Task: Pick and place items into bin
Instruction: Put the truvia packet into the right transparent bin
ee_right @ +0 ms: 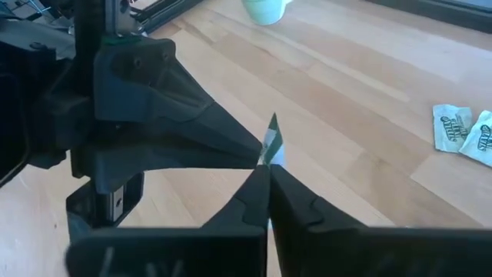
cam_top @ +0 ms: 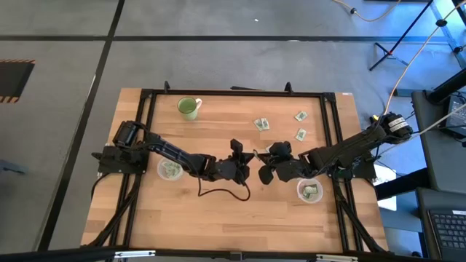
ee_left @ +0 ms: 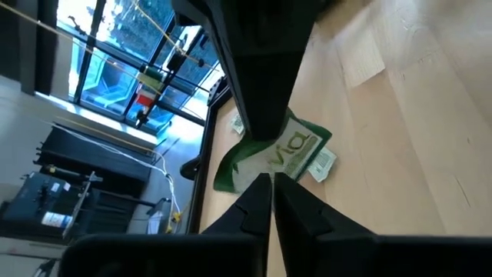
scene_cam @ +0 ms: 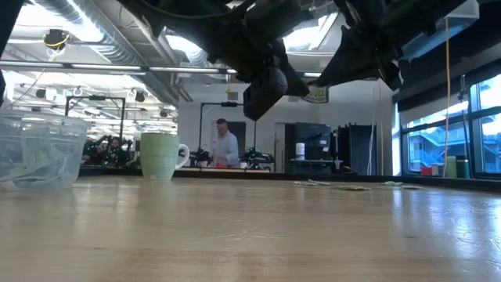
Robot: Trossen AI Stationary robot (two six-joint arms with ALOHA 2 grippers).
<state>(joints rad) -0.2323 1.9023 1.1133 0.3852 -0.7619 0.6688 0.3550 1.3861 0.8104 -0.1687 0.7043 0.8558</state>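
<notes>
Both grippers meet above the middle of the table, tip to tip. Left gripper (cam_top: 252, 155) has its fingers pinched together on a green-and-white packet (ee_left: 270, 151), and right gripper (cam_top: 256, 154) is clamped on the same packet (ee_right: 271, 143) from the other side, so the packet hangs between them off the wood. Several more packets (cam_top: 261, 124) lie flat toward the far right of the table. A clear bin (cam_top: 170, 170) with packets inside sits near the left arm, another bin (cam_top: 310, 191) by the right arm. A light-green mug (cam_top: 189, 108) stands far left.
</notes>
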